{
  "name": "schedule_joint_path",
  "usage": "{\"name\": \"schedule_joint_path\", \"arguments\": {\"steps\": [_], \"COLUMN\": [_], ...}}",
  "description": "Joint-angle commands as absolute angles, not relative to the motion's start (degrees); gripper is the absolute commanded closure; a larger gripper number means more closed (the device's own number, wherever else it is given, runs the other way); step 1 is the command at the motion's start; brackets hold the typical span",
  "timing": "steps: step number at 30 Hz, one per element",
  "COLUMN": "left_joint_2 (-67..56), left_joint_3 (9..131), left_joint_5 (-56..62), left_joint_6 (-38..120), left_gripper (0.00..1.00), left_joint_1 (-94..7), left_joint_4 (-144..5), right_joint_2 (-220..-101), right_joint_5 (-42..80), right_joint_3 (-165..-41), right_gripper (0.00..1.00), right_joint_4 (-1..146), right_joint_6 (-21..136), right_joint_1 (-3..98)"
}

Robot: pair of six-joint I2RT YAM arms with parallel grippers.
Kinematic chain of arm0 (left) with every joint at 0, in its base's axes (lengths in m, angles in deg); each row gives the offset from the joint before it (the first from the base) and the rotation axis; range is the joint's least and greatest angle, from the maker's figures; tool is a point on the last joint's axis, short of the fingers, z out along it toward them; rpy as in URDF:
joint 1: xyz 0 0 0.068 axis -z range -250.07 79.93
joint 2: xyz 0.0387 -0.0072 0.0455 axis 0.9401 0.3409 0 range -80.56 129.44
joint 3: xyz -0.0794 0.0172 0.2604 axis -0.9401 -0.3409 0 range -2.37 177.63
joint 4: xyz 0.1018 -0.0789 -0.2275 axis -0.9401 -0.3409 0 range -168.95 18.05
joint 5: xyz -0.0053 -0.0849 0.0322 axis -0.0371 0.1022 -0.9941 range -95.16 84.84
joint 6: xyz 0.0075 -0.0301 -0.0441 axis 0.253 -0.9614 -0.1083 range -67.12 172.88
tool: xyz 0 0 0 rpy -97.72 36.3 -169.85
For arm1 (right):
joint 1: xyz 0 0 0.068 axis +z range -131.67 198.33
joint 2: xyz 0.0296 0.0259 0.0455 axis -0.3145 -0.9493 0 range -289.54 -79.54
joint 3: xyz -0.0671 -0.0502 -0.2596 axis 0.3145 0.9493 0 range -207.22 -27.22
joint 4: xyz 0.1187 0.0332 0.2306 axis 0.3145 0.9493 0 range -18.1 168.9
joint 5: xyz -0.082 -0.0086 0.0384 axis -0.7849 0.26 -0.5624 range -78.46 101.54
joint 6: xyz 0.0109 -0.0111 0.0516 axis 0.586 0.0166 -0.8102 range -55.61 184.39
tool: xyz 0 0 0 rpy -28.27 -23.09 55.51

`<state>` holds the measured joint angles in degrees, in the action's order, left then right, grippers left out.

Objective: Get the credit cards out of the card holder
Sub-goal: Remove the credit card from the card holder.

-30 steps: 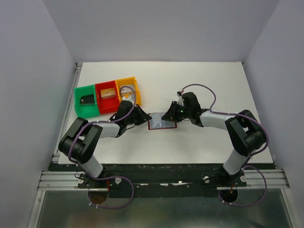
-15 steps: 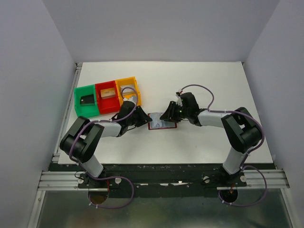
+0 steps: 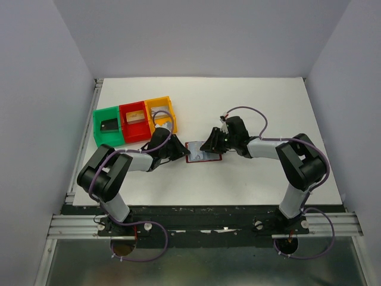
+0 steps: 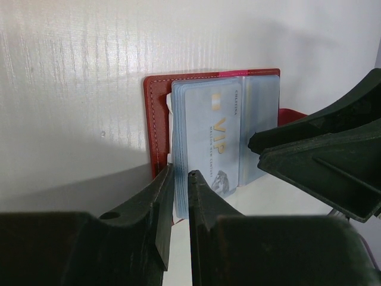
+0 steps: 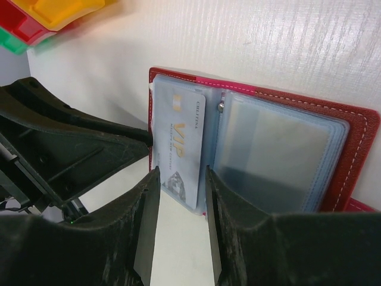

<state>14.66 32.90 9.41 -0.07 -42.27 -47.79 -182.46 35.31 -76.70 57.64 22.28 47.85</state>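
White ridged tabletop (image 3: 268,101); stitched red card holder (image 4: 156,119) open, glossy VIP card (image 4: 217,140). L hand (image 4: 180,173) grip unclear; R hand (image 5: 181,173) parted.

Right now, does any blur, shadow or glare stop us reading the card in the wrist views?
Left wrist: the black left fingers are near and soft, a grey shadow lies on the white table beside the dark red bifold card holder, yet the pale silver-white VIP card reads clearly. Right wrist: black right fingers blurred, hazy sheen on the clear plastic sleeves, print legible.

The right gripper (image 3: 209,145) has lowered toward the card holder (image 3: 204,157); the left gripper (image 3: 182,151) has edged closer to it.
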Motion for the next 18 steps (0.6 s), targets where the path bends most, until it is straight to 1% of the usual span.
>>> {"name": "schedule_joint_path", "arguments": {"steps": [1, 18], "left_joint_2": [15.94, 16.82], "left_joint_3": [34.55, 34.55], "left_joint_5": [8.29, 8.46], "left_joint_6": [0.67, 0.67], "left_gripper": [0.74, 0.74], "left_joint_1": [-41.94, -42.03], "left_joint_4": [-48.04, -48.57], "right_joint_2": [-184.48, -186.86], "right_joint_5": [36.76, 37.38], "right_joint_3": [-78.64, -79.17], "right_gripper": [0.56, 0.56], "right_joint_4": [55.29, 55.2], "right_joint_6": [21.41, 21.59], "right_joint_1": [47.51, 47.42]}}
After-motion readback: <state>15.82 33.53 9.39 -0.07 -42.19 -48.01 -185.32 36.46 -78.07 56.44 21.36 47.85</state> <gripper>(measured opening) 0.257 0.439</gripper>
